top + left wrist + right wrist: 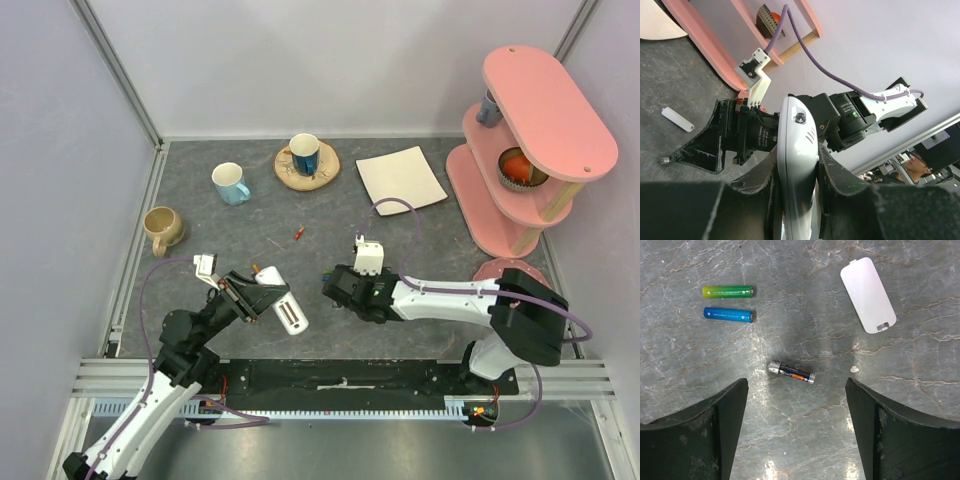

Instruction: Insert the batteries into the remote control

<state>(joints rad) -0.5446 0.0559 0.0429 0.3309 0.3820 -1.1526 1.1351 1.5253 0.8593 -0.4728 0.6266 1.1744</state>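
Our left hand (255,298) is shut tight on the remote control (797,160) and holds it up off the table (420,240). Our right hand (796,386) is open wide and holds nothing. It hangs just over the table. Below it, between its fingers, lies a dark battery (790,372) with some orange on it. A green battery (729,291) and a blue battery (729,314) lie side by side farther off. A white lid (868,295) lies flat near them. A red battery (299,234) lies alone, apart from both hands.
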